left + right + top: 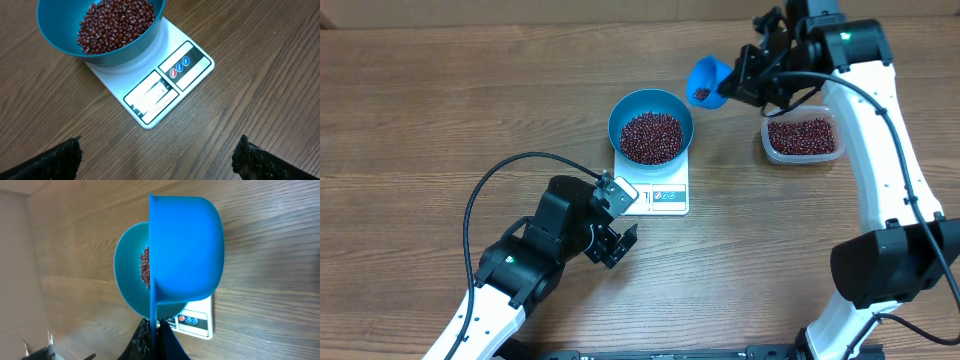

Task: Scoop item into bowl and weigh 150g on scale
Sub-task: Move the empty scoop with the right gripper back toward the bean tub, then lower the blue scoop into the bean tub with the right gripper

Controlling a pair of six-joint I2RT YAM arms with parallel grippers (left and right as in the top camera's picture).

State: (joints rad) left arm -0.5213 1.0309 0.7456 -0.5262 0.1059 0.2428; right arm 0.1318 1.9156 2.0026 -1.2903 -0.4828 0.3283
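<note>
Many beans filled the bowl on the scale.
My right gripper clenched the scoop beyond the scale for topping up; my left gripper hung released beside it, clear of the display.

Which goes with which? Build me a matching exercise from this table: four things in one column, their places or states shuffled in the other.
1 bowl
2 scoop
3 clear tub
4 left gripper

A open, empty, beside the scale
B held by the right gripper
C sitting on the scale
D on the table, holding beans

Pairs: 1-C, 2-B, 3-D, 4-A
</note>
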